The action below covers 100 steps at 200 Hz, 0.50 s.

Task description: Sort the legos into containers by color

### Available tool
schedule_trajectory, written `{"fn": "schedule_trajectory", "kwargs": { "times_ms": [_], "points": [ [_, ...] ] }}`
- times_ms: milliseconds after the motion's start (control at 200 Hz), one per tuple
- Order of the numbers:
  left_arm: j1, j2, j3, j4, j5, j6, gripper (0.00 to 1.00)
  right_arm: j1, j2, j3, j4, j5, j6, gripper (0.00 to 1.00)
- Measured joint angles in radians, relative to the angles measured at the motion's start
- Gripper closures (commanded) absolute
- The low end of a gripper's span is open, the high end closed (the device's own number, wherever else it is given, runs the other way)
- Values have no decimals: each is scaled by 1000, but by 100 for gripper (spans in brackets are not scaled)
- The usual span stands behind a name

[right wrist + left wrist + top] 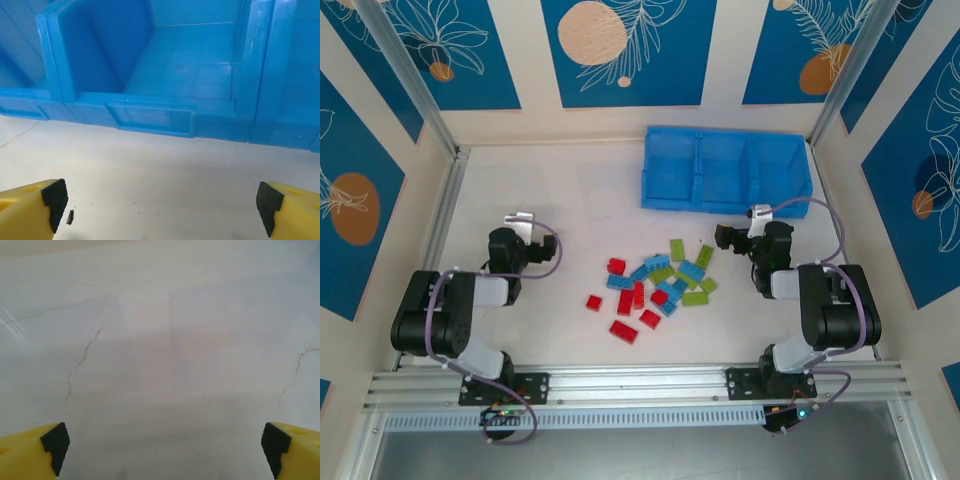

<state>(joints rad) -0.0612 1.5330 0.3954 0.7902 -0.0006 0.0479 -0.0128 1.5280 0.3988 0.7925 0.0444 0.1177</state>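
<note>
Pale marbled table (570,190) sits between blue-patterned walls (630,50). Left of the legos (655,285), the left gripper (162,445) is spread wide and holds nothing. Right of the scattered legos, the right gripper (162,202) gapes wide and empty, facing the containers (150,120) beyond the pile.

A loose cluster of small red, light blue and lime green plastic bricks (655,285) lay on the white table (560,180), between the two folded black arms. The bright blue plastic tray (720,198) of three compartments stood at the far right, apart from the bricks. The right gripper (758,214) was just in front of it and the left gripper (521,220) was over bare table.
</note>
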Motion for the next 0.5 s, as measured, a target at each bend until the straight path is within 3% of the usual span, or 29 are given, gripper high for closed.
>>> {"fn": "schedule_trajectory", "kwargs": {
  "times_ms": [500],
  "points": [
    [0,0,0,0,0,0,0,-3,0,0,0,-11,0,1]
  ]
}}
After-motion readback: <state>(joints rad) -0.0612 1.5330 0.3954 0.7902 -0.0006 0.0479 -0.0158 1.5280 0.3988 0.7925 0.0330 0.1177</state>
